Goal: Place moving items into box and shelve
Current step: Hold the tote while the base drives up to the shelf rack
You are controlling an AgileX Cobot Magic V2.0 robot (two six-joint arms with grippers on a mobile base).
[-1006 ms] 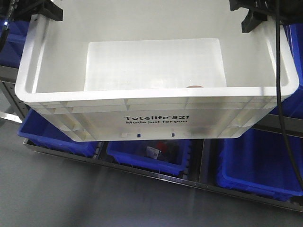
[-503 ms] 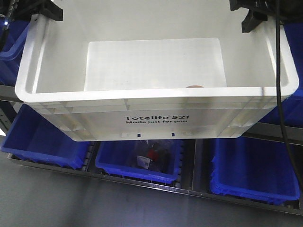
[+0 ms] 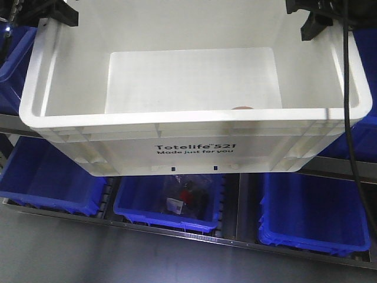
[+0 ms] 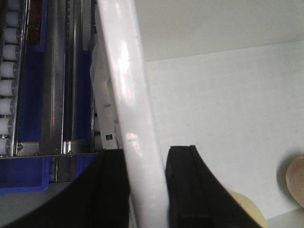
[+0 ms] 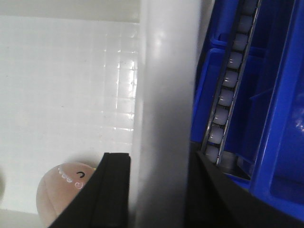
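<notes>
white totelife crate [image 3: 194,127]: centre of front view, above blue bins [image 3: 312,218]. stiff, bulky, probably light; best held by the ribbed side rims. left end effector [image 4: 146,190] and right end effector [image 5: 159,190] each clamp a rim. inside, lower frame: cream ball [image 4: 244,211], pinkish-brown ball [image 5: 66,190], soft and liable to roll.

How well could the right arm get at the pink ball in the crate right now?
Probably not: the right gripper is shut on the wall of the crate, helping hold it up. The pink ball lies just inside, beside the gripper.
</notes>
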